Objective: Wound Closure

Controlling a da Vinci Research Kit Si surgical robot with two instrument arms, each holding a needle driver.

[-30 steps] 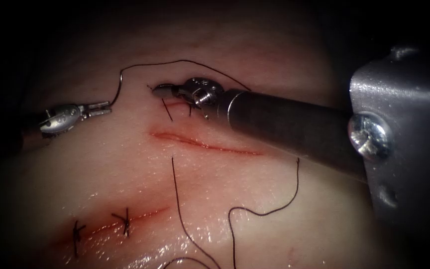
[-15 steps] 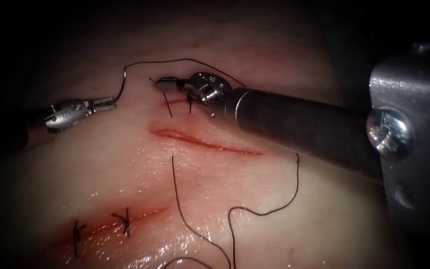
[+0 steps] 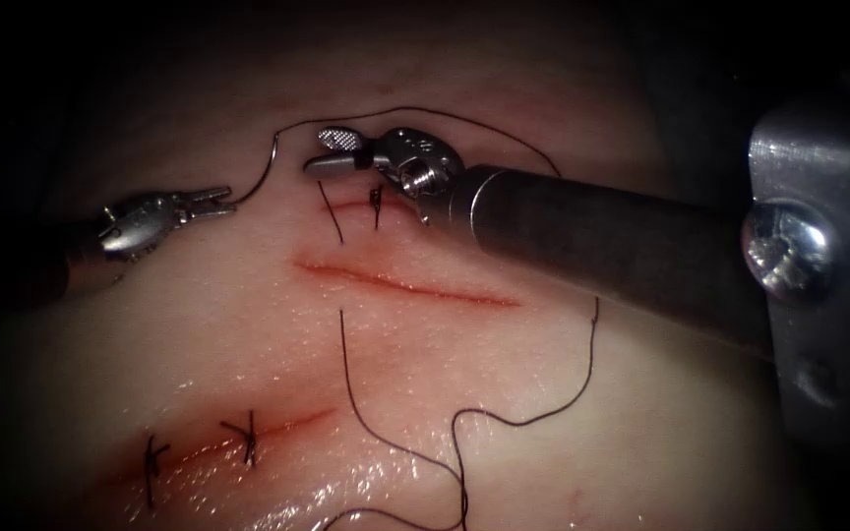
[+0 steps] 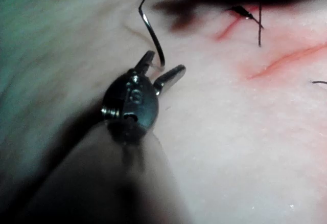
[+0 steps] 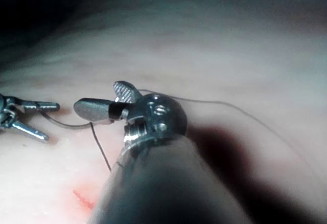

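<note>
We see the right tool (image 3: 332,152) over the tissue (image 3: 248,324) at the far end of the topmost short cut (image 3: 366,206), its jaws spread apart with nothing between them; a second ago they were together at this spot. The thread (image 3: 277,157) runs from the near side under the right tool's shaft, arcs over behind the right tool's wrist and comes down to the left tool (image 3: 216,200). In the left wrist view the left tool (image 4: 163,70) has its jaws parted, with the needle dropping into the gap between them; we cannot tell whether it is actually gripped, and it looks to lie loose there. The left tool sits left of the topmost and middle cuts.

We note the middle cut (image 3: 405,283) lies unstitched, with red fluid along it. The nearest cut (image 3: 248,438) carries two knotted stitches (image 3: 248,438). Loose thread tails (image 3: 504,418) trail across the wet tissue between the middle cut and the near edge.

We can make out the needle at the left tool's jaws. In the right wrist view the right tool (image 5: 110,101) shows both jaw blades splayed, the thread (image 5: 219,104) passing behind its wrist.
</note>
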